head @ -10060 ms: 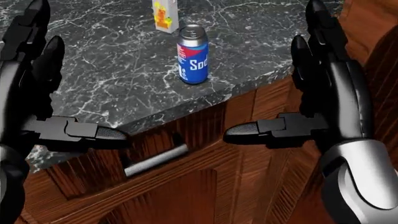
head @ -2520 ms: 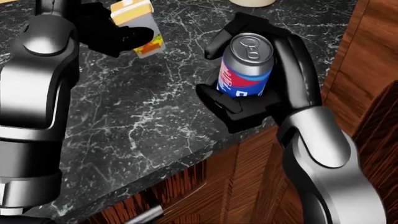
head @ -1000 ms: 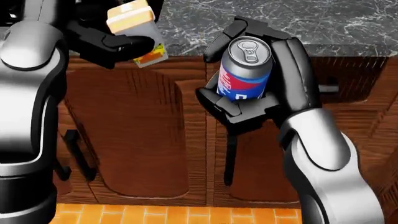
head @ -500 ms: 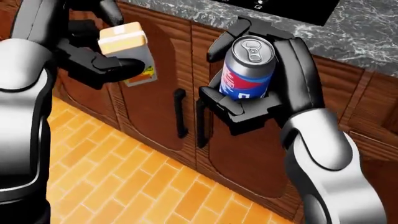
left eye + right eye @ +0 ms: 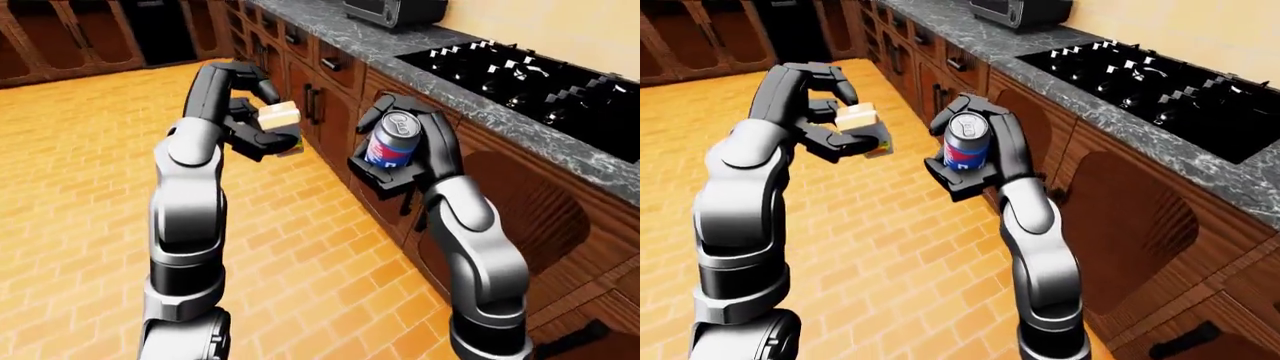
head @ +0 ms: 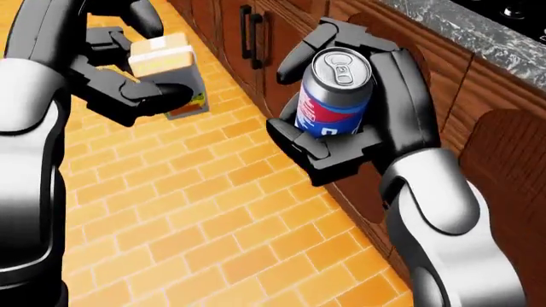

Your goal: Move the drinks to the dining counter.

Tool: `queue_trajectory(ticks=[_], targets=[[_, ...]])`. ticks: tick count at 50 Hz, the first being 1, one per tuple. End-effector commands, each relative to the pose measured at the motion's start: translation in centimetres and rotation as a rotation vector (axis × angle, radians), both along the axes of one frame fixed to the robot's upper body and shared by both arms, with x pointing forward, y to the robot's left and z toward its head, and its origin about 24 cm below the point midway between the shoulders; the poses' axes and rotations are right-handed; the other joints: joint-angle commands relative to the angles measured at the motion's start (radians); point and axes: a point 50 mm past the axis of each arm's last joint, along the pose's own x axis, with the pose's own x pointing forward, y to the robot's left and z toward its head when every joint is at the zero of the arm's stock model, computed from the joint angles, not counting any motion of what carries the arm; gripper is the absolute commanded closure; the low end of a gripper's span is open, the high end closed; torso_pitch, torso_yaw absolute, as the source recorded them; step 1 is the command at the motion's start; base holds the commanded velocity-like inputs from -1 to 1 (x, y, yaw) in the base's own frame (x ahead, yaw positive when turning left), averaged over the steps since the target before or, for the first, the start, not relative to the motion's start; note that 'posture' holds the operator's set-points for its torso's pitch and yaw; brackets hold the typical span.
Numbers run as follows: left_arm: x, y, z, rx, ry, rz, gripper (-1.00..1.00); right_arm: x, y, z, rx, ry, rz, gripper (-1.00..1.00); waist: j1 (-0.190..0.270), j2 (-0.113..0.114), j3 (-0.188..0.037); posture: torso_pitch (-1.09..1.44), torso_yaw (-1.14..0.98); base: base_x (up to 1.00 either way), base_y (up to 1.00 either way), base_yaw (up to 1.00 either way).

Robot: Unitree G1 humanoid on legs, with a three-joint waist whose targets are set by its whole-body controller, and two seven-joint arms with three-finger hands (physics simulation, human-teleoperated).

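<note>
Soda can gripped upright in right hand; left hand clutches juice carton.

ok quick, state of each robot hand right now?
Left robot hand: closed on the juice carton, held in the air.
Right robot hand: closed on the soda can, upright.

Camera turned from counter to orange floor and stove.

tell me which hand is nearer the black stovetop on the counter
Right. The right hand, closed round the soda can, is held beside the cabinet fronts just below the stovetop. The left hand, gripping the juice carton, is farther left, out over the orange floor.
</note>
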Motion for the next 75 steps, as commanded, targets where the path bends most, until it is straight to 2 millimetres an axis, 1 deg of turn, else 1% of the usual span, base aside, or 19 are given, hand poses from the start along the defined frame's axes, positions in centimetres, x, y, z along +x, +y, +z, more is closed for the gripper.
queue_trajectory(ticks=[1, 9, 14, 26, 30, 32, 38, 39, 43, 44, 45, 47, 55, 59, 60, 67, 70, 73, 75], targets=[[-0.5, 0.1, 2.0, 0.008, -0.092, 0.001, 1.0, -0.5, 0.3, 1.8, 0.011, -0.097, 0.011, 1.0, 0.016, -0.001, -0.022, 0.0, 0.0, -0.03, 0.0, 1.0], [-0.6, 0.0, 1.7, 0.002, -0.083, -0.004, 1.0, -0.6, 0.2, 1.8, 0.006, -0.098, 0.01, 1.0, 0.011, 0.078, -0.026, 0.0, 0.0, -0.02, 0.0, 1.0], [-0.6, 0.1, 1.7, 0.005, -0.081, -0.004, 1.0, -0.4, 0.2, 1.6, 0.002, -0.096, 0.005, 1.0, 0.011, 0.18, -0.046, 0.0, 0.0, 0.0, 0.0, 1.0], [-0.7, 0.6, 1.5, 0.004, -0.074, -0.002, 1.0, 0.0, -0.2, 1.5, -0.004, -0.08, -0.017, 1.0, 0.016, 0.057, -0.018, 0.0, 0.0, 0.0, 0.0, 1.0], [-0.7, 0.7, 1.4, 0.005, -0.071, -0.001, 1.0, 0.1, -0.3, 1.6, -0.008, -0.076, -0.025, 1.0, 0.017, -0.016, -0.053, 0.0, 0.0, 0.0, 0.0, 1.0], [-0.8, 0.7, 1.4, 0.002, -0.066, 0.001, 1.0, 0.1, -0.4, 1.7, -0.002, -0.074, -0.024, 1.0, 0.017, -0.006, -0.021, 0.0, 0.0, 0.0, 0.0, 1.0], [-0.9, 0.8, 1.2, 0.003, -0.07, 0.003, 1.0, 0.7, -0.9, 1.7, 0.004, -0.064, -0.048, 1.0, -0.009, 0.055, -0.036, 0.0, 0.0, 0.0, 0.08, 0.78], [-0.9, 0.9, 1.2, 0.004, -0.069, 0.003, 1.0, 0.8, -1.0, 1.7, 0.009, -0.058, -0.058, 1.0, 0.012, 0.024, -0.022, 0.0, 0.0, 0.0, 0.0, 0.0], [-0.8, 1.2, 1.1, -0.001, -0.073, 0.012, 1.0, 1.0, -1.2, 1.8, -0.001, -0.042, -0.069, 1.0, -0.02, 0.114, -0.029, 0.0, 0.0, 0.0, 0.0, 0.0], [-0.8, 1.2, 1.1, -0.002, -0.072, 0.012, 1.0, 1.1, -1.0, 1.8, -0.01, -0.038, -0.066, 1.0, -0.025, 0.156, -0.071, 0.0, 0.0, 0.16, 0.0, 0.0], [-0.8, 1.2, 1.1, -0.001, -0.072, 0.012, 1.0, 1.1, -0.9, 1.9, -0.014, -0.041, -0.062, 1.0, -0.01, 0.11, -0.036, 0.0, 0.0, 0.42, 0.0, 0.0], [-0.8, 1.3, 1.1, 0.001, -0.071, 0.012, 1.0, 1.1, -0.9, 2.2, -0.023, -0.047, -0.058, 1.0, -0.012, 0.114, 0.016, 0.0, 0.0, 0.72, 0.0, 0.0], [-0.9, 1.3, 1.0, 0.005, -0.076, 0.012, 1.0, 1.2, -0.6, 2.2, -0.032, -0.057, -0.051, 1.0, 0.025, 0.056, 0.014, 0.0, 0.0, 0.88, 0.0, 0.0], [-0.8, 1.3, 1.1, 0.006, -0.079, 0.011, 1.0, 1.3, -0.6, 2.0, -0.034, -0.055, -0.051, 1.0, 0.027, -0.011, 0.011, 0.0, 0.0, 0.94, 0.0, 0.0], [-0.8, 1.4, 1.2, 0.005, -0.081, 0.013, 1.0, 1.3, -0.5, 2.0, -0.035, -0.055, -0.051, 1.0, 0.03, 0.022, 0.017, 0.0, 0.0, 1.0, 0.0, 0.0], [-0.9, 1.4, 1.2, 0.0, -0.081, 0.014, 1.0, 1.2, -0.3, 1.7, -0.042, -0.057, -0.046, 1.0, -0.006, 0.056, -0.039, 0.0, 0.0, 1.0, 0.0, 0.0], [-0.9, 1.4, 1.0, -0.004, -0.074, 0.01, 1.0, 1.2, -0.3, 1.7, -0.041, -0.056, -0.044, 1.0, -0.015, 0.112, -0.058, 0.0, 0.0, 1.0, 0.0, 0.0], [-1.0, 1.2, 0.8, -0.005, -0.072, 0.007, 1.0, 1.3, -0.3, 1.6, -0.047, -0.055, -0.043, 1.0, -0.018, 0.136, 0.016, 0.0, 0.0, 1.0, 0.0, 0.0], [-0.9, 1.2, 0.7, -0.004, -0.069, 0.004, 1.0, 1.2, -0.2, 1.9, -0.047, -0.059, -0.04, 1.0, -0.001, 0.144, -0.028, 0.0, 0.0, 1.0, 0.0, 0.0]])
